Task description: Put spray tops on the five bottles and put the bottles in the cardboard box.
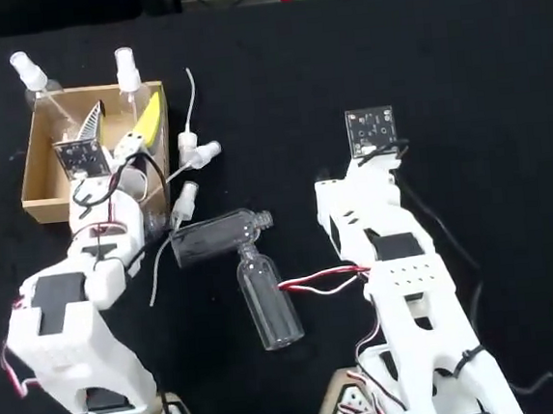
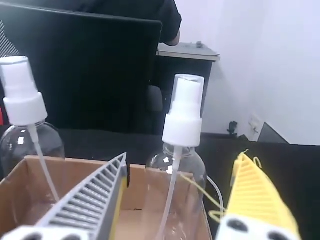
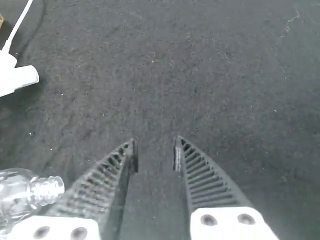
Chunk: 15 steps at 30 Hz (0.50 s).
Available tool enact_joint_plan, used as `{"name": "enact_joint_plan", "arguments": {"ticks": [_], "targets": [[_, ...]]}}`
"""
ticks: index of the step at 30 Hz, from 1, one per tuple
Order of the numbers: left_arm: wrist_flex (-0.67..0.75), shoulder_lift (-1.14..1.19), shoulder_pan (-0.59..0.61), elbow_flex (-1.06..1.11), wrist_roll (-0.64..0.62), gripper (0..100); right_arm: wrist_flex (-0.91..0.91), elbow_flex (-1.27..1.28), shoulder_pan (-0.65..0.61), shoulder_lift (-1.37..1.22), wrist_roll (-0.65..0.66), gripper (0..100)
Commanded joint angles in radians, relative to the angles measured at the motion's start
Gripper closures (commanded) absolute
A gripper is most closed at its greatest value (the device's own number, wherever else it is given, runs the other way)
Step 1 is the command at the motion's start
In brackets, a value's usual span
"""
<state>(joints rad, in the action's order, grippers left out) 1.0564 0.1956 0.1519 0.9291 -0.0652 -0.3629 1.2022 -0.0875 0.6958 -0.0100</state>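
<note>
Black surface (image 1: 459, 75), finely speckled. Plain tan cardboard box (image 1: 43, 169). The left claw (image 2: 182, 159) has one side grey and ribbed, the other yellow. The right claw (image 3: 154, 147) is dark grey and ribbed, on white mounts. Clear bottles (image 1: 216, 236), with white spray tops (image 2: 183, 112) and white tubes. White arms (image 1: 409, 283) carry red, white and black wires (image 1: 317, 281).

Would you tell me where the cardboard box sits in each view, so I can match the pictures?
High view: box at the table's far left, under the left gripper.
Left wrist view: box straight ahead, its far wall seen between the fingers.
Right wrist view: faces black table, a loose spray top and a bottle neck.
Shared landmark: the capped bottle by the yellow finger.
</note>
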Motion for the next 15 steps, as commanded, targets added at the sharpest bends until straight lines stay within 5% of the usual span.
{"name": "enact_joint_plan", "arguments": {"ticks": [1,6,11,15], "targets": [[-0.049,-0.14,-0.007,0.067,0.006,69,0.028,-0.004,0.014,-0.002,0.006,88.4],[-0.548,-0.362,-0.005,0.053,0.002,69,0.028,-0.004,0.014,-0.002,0.006,88.4],[-1.168,-0.611,0.035,-0.099,0.008,83,0.028,-0.004,0.014,-0.004,0.005,88.4],[-1.346,-0.643,0.133,-0.163,0.009,89,0.028,-0.004,0.014,-0.004,0.006,88.4]]}}
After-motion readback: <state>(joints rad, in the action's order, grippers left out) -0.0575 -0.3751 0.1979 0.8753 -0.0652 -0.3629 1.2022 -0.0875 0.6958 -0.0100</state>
